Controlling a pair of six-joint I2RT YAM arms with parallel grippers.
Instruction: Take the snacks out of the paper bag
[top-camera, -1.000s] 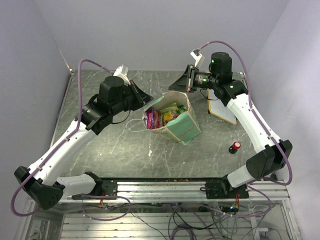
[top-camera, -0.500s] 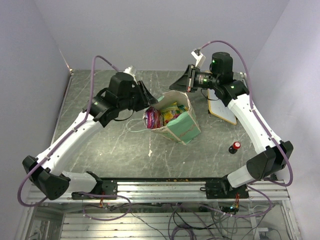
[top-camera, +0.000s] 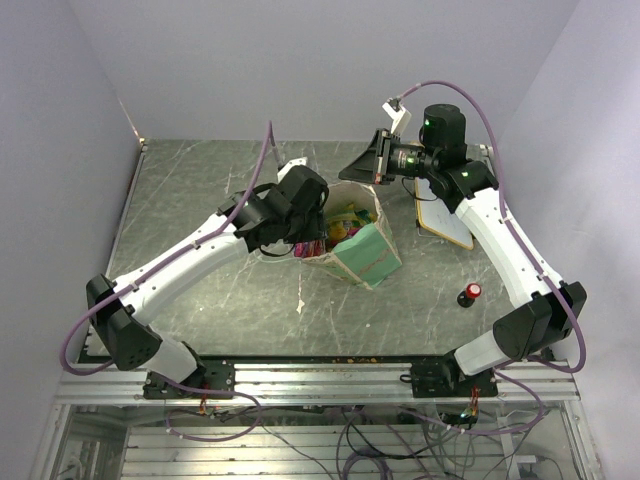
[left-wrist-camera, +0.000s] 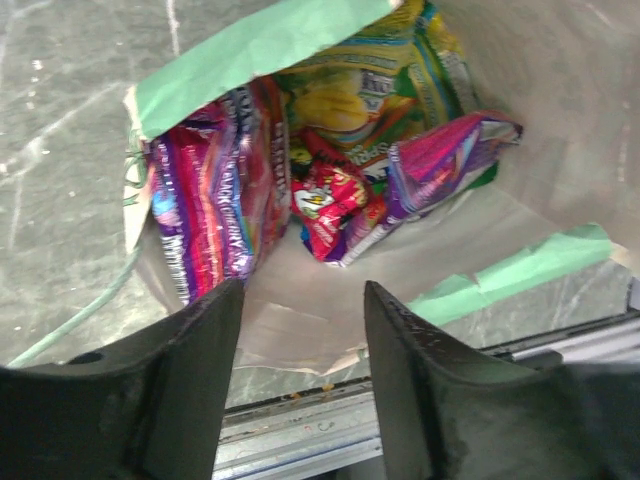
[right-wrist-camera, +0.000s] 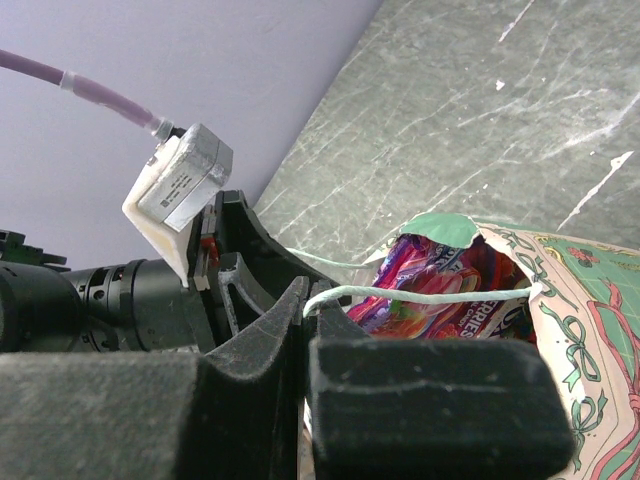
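Observation:
The mint-green paper bag (top-camera: 368, 256) lies tilted on the table with its mouth facing up and left. Snacks (top-camera: 341, 224) fill it: purple, red and yellow packets (left-wrist-camera: 330, 150). My left gripper (left-wrist-camera: 303, 290) hovers open just above the bag's mouth, its fingers (left-wrist-camera: 190, 380) empty and apart from the packets. From above, the left gripper (top-camera: 312, 232) sits at the bag's left rim. My right gripper (right-wrist-camera: 318, 300) is shut on the bag's string handle (right-wrist-camera: 420, 295), holding it taut behind the bag (right-wrist-camera: 590, 320). In the top view the right gripper (top-camera: 375, 166) stands at the bag's far side.
A white board (top-camera: 445, 222) lies right of the bag under the right arm. A small red-capped black knob (top-camera: 470, 293) stands at the front right. The bag's other string handle (left-wrist-camera: 80, 315) trails on the table to the left. Metal rail runs along the near edge.
My left arm moved down toward the bag's mouth, and its jaws went from shut to open. The right arm and bag stayed still.

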